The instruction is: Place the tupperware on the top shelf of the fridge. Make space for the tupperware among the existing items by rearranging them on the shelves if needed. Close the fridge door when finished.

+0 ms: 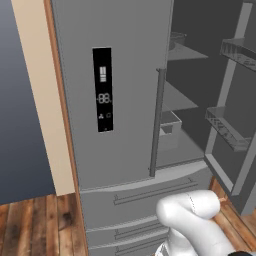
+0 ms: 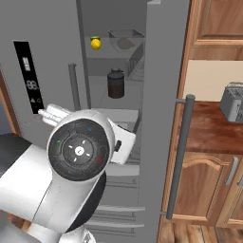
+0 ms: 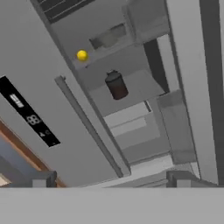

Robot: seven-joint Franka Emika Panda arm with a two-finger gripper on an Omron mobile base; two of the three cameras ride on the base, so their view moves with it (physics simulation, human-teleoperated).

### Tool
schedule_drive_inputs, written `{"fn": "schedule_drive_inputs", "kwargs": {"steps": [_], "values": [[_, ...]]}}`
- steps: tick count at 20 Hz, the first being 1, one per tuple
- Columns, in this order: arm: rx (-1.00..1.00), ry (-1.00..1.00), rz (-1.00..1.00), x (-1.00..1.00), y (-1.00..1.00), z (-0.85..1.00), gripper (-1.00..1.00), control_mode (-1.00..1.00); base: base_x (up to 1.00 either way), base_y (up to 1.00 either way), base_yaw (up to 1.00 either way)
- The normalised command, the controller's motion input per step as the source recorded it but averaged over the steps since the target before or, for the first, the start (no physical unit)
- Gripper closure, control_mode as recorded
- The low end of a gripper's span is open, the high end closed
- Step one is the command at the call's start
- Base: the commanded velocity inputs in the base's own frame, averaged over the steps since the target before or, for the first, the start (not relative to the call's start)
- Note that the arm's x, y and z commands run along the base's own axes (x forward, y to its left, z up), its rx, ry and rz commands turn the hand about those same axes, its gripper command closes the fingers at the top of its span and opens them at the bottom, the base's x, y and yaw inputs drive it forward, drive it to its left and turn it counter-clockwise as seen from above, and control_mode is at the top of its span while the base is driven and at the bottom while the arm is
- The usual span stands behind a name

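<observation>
While the right door of the tall grey fridge stands open and its left door with the black display panel is shut, the gripper waits outside the compartment with its two finger tips spread wide and nothing between them, so I judge that the arm is only looking in before it reaches. The small grey translucent tupperware with pale food in it already sits on the top shelf of the fridge, and the small round yellow lemon lies just beside it, to its left. On the shelf under this one stands the dark brown jar with the black lid, upright and alone. Probably these things were kept apart so that the tub has its own place. Seen from the right base camera and the hand camera, lemon, jar and tub are all plain; seen from the left base camera, the shut door covers all but part of the tub, but the wire racks of the open door and a grey drawer bin are clear. A boxy silver toaster rests on the tabletop at the right of the fridge.
</observation>
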Motion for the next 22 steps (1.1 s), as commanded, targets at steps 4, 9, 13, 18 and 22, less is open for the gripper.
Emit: {"fn": "schedule_drive_inputs", "kwargs": {"steps": [4,9,13,18,22], "values": [[0.23,0.12,-0.17,0.13,-1.0,-0.4,-1.0,-1.0,0.0,0.0,0.0],[0.24,0.0,-0.15,0.04,-1.0,-0.72,-1.0,-1.0,0.0,0.0,0.0],[0.25,-0.01,-0.14,0.0,-1.0,-0.81,-1.0,-1.0,0.0,0.0,0.0],[0.34,0.0,-0.04,0.5,-0.99,-0.23,-1.0,-1.0,0.0,0.0,0.0],[0.36,0.0,-0.02,0.63,-0.85,-0.39,-1.0,-1.0,0.0,0.0,0.0]]}}
